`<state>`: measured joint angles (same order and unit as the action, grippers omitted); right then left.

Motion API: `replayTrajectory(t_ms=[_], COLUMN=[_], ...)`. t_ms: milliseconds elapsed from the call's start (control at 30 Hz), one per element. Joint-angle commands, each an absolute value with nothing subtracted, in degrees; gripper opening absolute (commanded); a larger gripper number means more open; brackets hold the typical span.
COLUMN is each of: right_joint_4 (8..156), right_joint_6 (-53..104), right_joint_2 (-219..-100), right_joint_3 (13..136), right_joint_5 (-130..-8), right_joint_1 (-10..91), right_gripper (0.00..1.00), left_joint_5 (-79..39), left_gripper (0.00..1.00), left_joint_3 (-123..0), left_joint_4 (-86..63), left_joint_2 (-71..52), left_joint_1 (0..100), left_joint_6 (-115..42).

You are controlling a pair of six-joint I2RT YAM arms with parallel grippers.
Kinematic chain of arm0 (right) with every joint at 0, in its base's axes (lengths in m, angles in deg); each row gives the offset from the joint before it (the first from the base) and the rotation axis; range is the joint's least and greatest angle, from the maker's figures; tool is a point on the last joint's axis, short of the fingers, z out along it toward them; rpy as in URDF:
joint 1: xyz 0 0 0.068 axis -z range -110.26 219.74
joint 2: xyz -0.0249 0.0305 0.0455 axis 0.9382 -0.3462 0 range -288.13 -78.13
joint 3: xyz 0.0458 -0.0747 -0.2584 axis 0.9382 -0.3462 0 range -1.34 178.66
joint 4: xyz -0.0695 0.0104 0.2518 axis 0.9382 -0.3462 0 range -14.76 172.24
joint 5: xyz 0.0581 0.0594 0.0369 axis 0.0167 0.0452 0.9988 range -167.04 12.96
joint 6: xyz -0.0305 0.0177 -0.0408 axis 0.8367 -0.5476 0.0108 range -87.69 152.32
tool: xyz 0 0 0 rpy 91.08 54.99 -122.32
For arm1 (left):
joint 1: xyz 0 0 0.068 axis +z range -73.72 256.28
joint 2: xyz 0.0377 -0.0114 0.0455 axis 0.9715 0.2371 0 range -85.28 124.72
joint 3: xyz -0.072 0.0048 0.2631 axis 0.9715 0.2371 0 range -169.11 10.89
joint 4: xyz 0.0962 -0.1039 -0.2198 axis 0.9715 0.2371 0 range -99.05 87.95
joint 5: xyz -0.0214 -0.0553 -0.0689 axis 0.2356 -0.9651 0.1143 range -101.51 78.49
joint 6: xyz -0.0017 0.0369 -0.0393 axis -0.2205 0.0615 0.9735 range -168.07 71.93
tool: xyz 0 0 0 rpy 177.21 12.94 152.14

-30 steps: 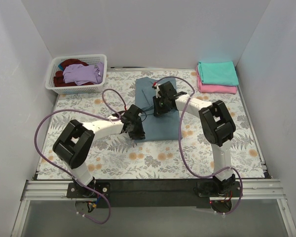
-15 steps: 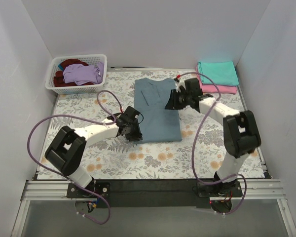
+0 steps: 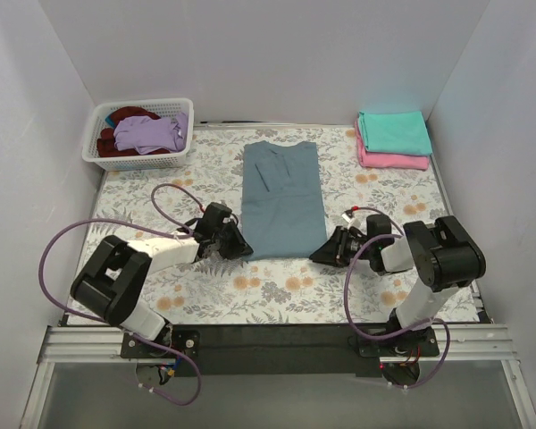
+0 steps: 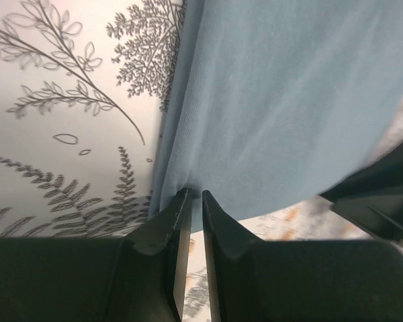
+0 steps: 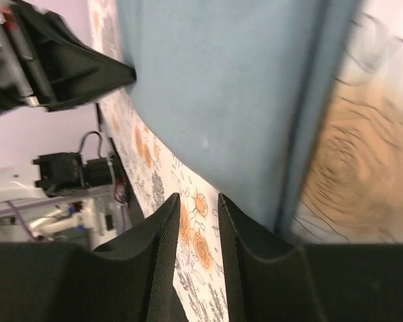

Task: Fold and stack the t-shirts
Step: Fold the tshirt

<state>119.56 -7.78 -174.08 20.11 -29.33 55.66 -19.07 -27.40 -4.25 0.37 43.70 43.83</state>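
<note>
Centrally on the floral-patterned table (image 3: 205, 295) lies the slate blue-grey t-shirt (image 3: 281, 192), folded into a long narrow panel that runs from 12 o'clock to 6 o'clock, collar end at 12. Both arms reach low over the tabletop to its near hem. The left gripper (image 3: 239, 245) sits at the shirt's 7 o'clock corner. In its wrist view the fingers (image 4: 168, 225) stand almost together with only a thin slit between them. Their tips meet the folded edge of the cloth, but I cannot tell whether any fabric is pinched. The right gripper (image 3: 320, 255) sits at the 5 o'clock corner. Its fingers (image 5: 162, 231) are parted with bare tabletop showing between them, so it is released, just short of the hem. At 10 o'clock a white lattice basket (image 3: 138, 163) holds a lilac shirt (image 3: 152, 132) on top of a dark red shirt (image 3: 114, 150). At 2 o'clock a folded teal shirt (image 3: 393, 132) rests on a folded pink shirt (image 3: 393, 161).
</note>
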Motion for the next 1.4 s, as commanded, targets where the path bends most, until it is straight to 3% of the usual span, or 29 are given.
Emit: replayTrajectory(t_ms=[0, 167, 333, 600, 867, 1067, 1233, 1367], right_joint_4=[141.7, 163.76, 168.9, 148.26, 146.15, 151.57, 137.11, 135.94], right_joint_6=[-17.41, -29.46, -35.71, -26.85, -23.85, -25.33, -18.76, -19.8], right_joint_2=[-178.58, -184.83, -180.01, -169.19, -180.86, -188.35, -179.14, -172.36], right_joint_3=[14.41, 7.19, 6.39, 16.39, 17.21, 12.54, 13.68, 15.78], right_joint_5=[-26.24, -22.55, -21.4, -26.58, -33.17, -31.69, -34.32, -31.69], right_joint_1=[60.33, 64.56, 63.33, 55.34, 54.62, 59.81, 59.99, 57.45], right_gripper=[0.37, 0.35, 0.35, 0.37, 0.36, 0.34, 0.34, 0.36], left_joint_5=[-23.99, -25.66, -24.79, -24.26, -23.64, -23.2, -22.94, -22.94], left_gripper=[0.13, 0.11, 0.12, 0.13, 0.13, 0.11, 0.08, 0.09], left_joint_3=[-22.97, -17.95, -18.64, -19.43, -18.91, -17.68, -17.5, -18.38], left_joint_4=[-8.69, -8.7, -7.47, -7.38, -7.99, -6.32, -4.57, -3.34], left_joint_2=[2.08, -0.71, -6.96, -8.29, -4.77, -2.31, -2.39, -5.64], left_joint_1=[45.52, 48.77, 48.86, 48.86, 48.86, 49.12, 50.26, 50.27], left_joint_6=[47.28, 49.13, 48.08, 47.03, 47.99, 49.66, 50.54, 50.19])
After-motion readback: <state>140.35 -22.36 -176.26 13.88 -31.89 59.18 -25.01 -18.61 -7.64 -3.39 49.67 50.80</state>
